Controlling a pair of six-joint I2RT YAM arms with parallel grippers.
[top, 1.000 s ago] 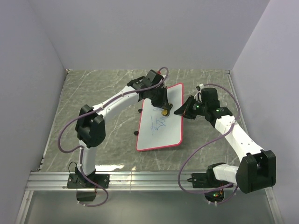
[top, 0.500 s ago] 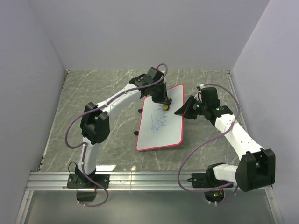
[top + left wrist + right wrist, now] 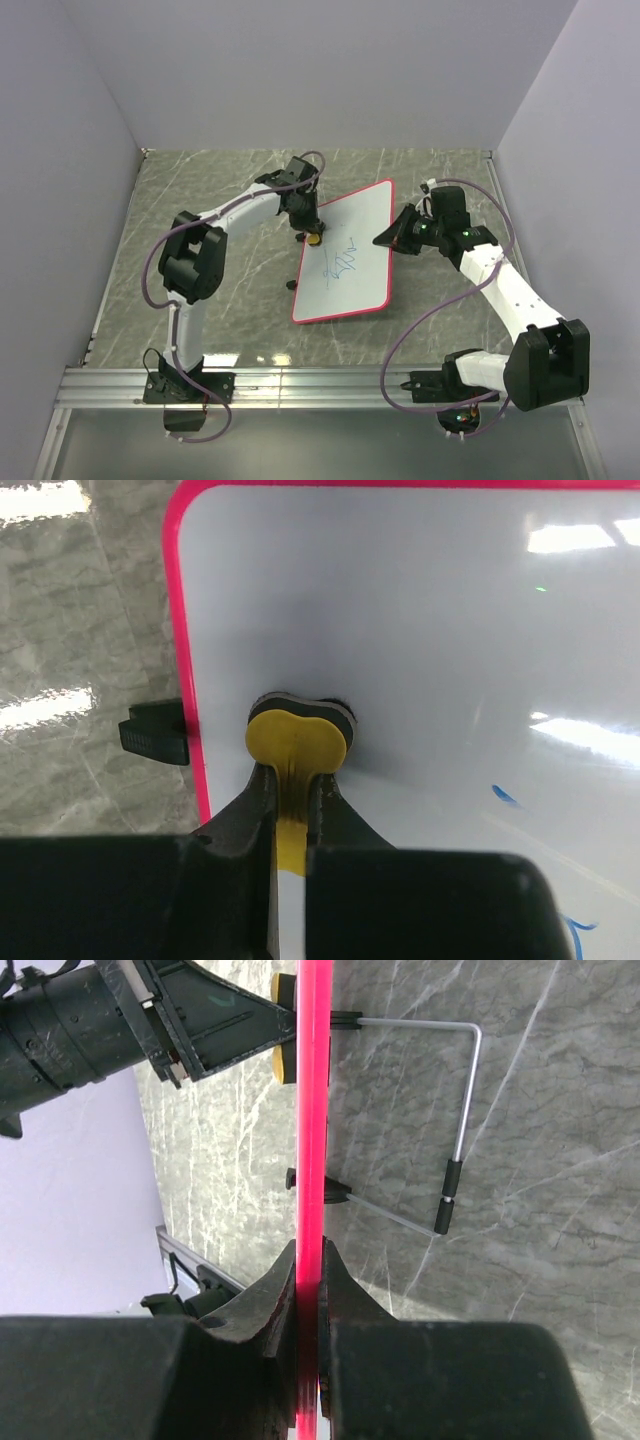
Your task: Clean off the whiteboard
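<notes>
Toward the far middle of the desk (image 3: 200, 190), the whiteboard (image 3: 352, 290) sits slightly askew, with a blue scribble (image 3: 346, 262) on its middle. The left arm (image 3: 245, 208) rises from its base, bends at the elbow and reaches right along the far side. Its wrist tips down over the board's far left corner. The left fingers (image 3: 252, 805) are pinched tight on a yellow eraser (image 3: 297, 742). The eraser's pad presses on the white face just inside the left rim, near a black clip (image 3: 155, 732) that juts from that edge. The right arm (image 3: 500, 285) stretches up and left from its base, and the right fingers (image 3: 275, 1295) are clamped on the board's right rim. In the right wrist view the board shows edge-on, with the eraser on one side and a wire stand (image 3: 465, 1090) on the other.

A second ago, and half a second ago, the eraser was on the far right part of the board; now it has crossed the face to the left edge. The left elbow and forearm have swung leftward with it, covering the far left corner. The right arm, its hold and the board have stayed put, and the scribble remains.
</notes>
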